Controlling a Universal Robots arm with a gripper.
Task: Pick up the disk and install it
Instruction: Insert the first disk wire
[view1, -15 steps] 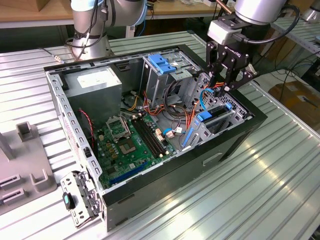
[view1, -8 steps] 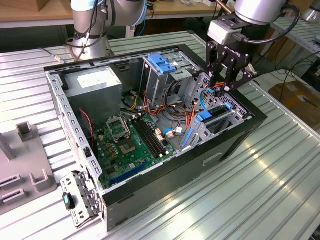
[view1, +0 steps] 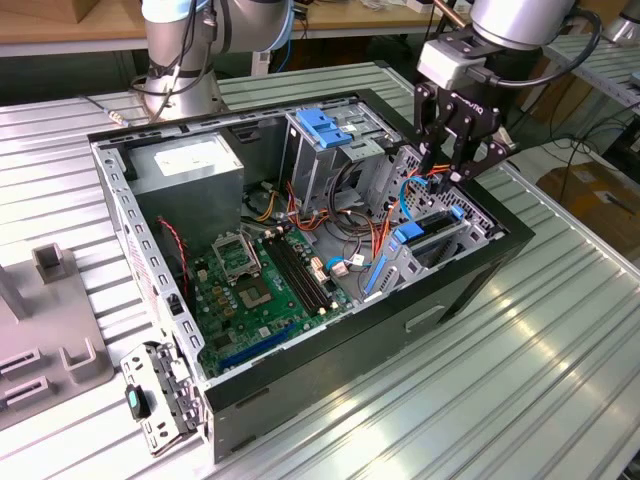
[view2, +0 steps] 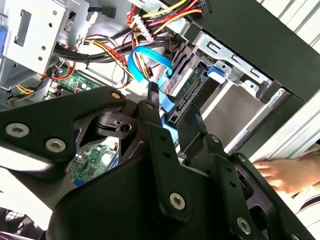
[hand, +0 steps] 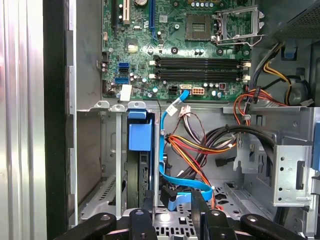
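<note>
Over the drive bay (view1: 478, 222), my gripper (view1: 450, 175) hangs with fingers apart and empty, and the disk (view1: 434, 229) sits inside the bay. I judge the blue cable (view2: 150, 51) beside the bay could snag a finger.

I worked over a silver ribbed sheet-metal tabletop (view1: 520, 400). Approx. centre on it lay an open black steel PC case (view1: 330, 355), set on its side w/ the open face up. Toward the exterior view's left, beside the case, a grey moulded plastic fixture block (view1: 55, 345) w/ upright posts rested flat on the ribs. At the far edge my arm's round silver base (view1: 180, 85) stood on the same top, just behind the case.
</note>
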